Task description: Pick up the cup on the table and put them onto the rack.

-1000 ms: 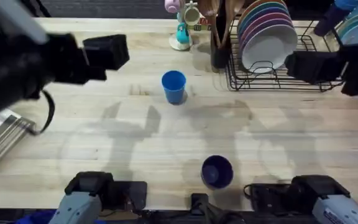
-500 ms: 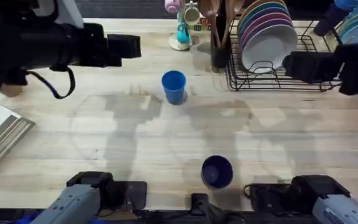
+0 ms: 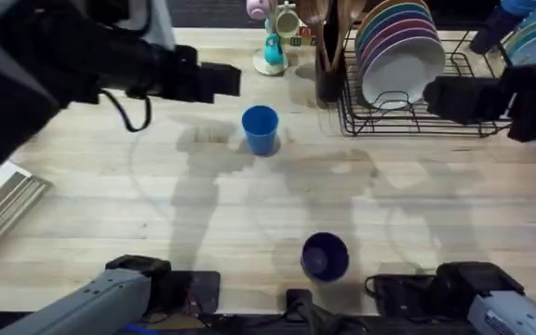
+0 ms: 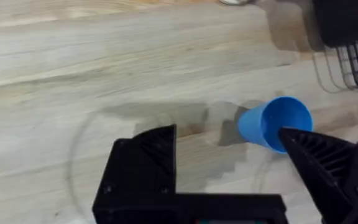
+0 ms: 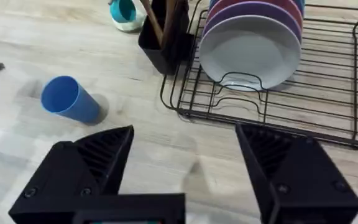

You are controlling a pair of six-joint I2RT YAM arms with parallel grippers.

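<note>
Upright, both — light blue cup (image 3: 261, 128), navy cup (image 3: 325, 256).

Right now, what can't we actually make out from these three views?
- Left gripper: overhead, blurred; its fingers can't be told apart.
- Light blue cup: left wrist, one finger covers its rim edge.
- Rack: right wrist, far end cut by the frame edge.
- Navy cup: overhead, inside too dark to read.

Overhead view high above the counter (image 3: 249, 200), looking down and forward, left wrist view close over the light blue cup (image 4: 272, 123), right wrist view shares that cup beside the rack (image 5: 328, 118)
</note>
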